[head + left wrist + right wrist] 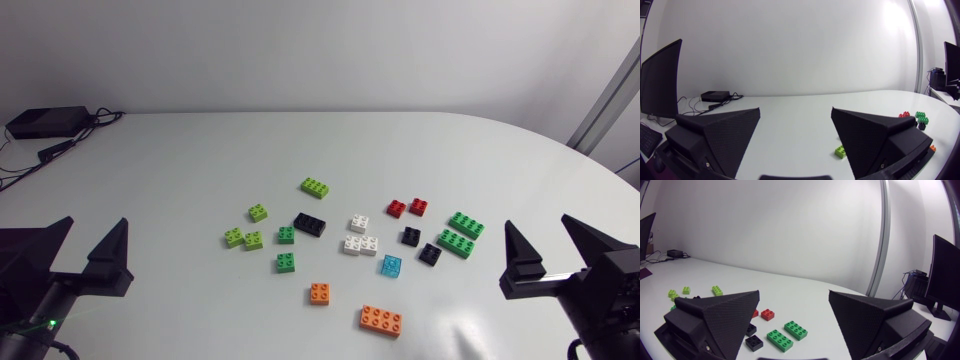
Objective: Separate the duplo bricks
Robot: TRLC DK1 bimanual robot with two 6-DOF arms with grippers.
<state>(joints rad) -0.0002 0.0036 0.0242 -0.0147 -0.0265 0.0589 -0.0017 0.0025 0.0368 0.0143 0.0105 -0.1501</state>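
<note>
Several duplo bricks lie scattered mid-table: a lime brick (313, 187), a black one (310, 224), white ones (360, 244), two red ones (406, 208), two long green ones (461, 233), a light blue one (391, 266) and a long orange one (381, 319). My left gripper (90, 242) stands open near the table's front left, well away from the bricks, with nothing between its fingers. My right gripper (553, 242) is open too, at the front right, just past the green pair. The right wrist view shows the green bricks (790, 334) and a red one (768, 314) ahead of the open right gripper (794, 312). A lime brick (840, 151) lies well away from the left gripper (795, 130).
A black box (45, 122) with cables sits at the table's far left corner. The white table (200, 150) stretches bare behind the bricks, and its front edge runs close to both grippers.
</note>
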